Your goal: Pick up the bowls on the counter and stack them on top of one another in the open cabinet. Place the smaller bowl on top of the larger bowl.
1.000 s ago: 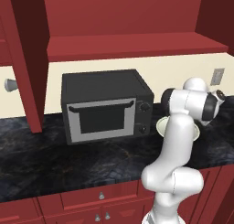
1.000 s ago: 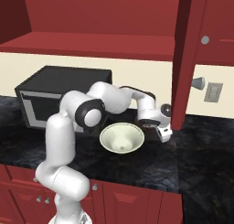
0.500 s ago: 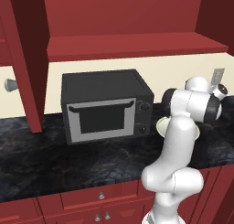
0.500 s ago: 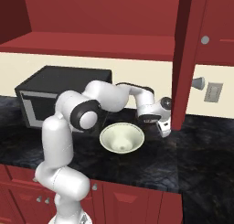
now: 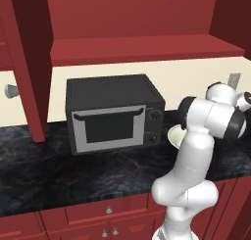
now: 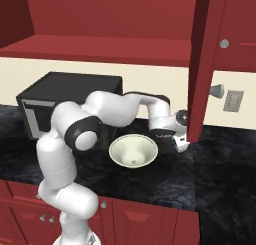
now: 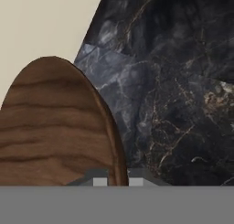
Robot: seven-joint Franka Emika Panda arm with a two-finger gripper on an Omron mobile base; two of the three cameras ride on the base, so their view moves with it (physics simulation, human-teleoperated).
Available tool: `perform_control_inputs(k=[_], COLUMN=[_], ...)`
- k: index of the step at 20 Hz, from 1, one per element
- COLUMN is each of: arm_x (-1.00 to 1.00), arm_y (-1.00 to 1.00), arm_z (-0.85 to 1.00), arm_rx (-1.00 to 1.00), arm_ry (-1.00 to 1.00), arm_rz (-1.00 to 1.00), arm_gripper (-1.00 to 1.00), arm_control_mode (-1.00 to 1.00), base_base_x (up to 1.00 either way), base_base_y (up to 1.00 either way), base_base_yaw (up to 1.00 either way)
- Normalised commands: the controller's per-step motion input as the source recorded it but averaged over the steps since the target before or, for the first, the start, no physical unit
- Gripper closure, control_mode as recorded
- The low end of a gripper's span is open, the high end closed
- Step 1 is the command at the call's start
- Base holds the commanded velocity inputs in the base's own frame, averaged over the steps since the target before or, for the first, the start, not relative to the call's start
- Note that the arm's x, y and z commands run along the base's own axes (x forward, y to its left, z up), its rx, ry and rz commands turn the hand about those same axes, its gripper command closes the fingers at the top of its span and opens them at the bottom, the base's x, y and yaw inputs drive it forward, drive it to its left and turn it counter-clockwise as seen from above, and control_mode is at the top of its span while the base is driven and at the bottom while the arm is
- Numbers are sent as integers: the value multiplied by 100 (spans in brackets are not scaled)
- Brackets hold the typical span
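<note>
We have the gripper (image 6: 181, 143) clenched on the rim of the brown bowl (image 7: 55, 127) — lifted off the counter (image 6: 220, 164), just right of the cream bowl (image 6: 133, 150), which probably belongs in the open cabinet (image 6: 100, 49) first.

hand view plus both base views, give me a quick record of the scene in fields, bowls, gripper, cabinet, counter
held item: small dark brown wooden bowl, its rim pinched at the fingers
gripper: shut on the brown bowl, beside the red cabinet door edge
larger bowl: wide cream-white flared bowl, upright on the counter, empty
counter: dark black veined stone worktop
open cabinet: dark red wall cabinet with flat shelf, no bowl visible on it
nearby: black microwave oven on the counter, left of the cream bowl
task state: bowls not yet stacked
</note>
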Motion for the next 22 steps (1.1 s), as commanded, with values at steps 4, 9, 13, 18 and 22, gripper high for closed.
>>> perform_control_inputs(k=[4,9,13,18,22], arm_x=[-39,-34,-39,-43,-41], arm_y=[2,7,14,18,25], arm_z=[40,41,34,27,33], arm_rx=[0,0,0,0,-5], arm_ry=[-9,-7,-4,-2,0], arm_rz=[0,0,0,0,0], arm_gripper=[100,100,100,100,100], arm_control_mode=[-100,-100,-100,-100,-100], base_base_x=[0,0,0,0,0], base_base_y=[0,0,0,0,0], base_base_yaw=[0,0,0,0,0])
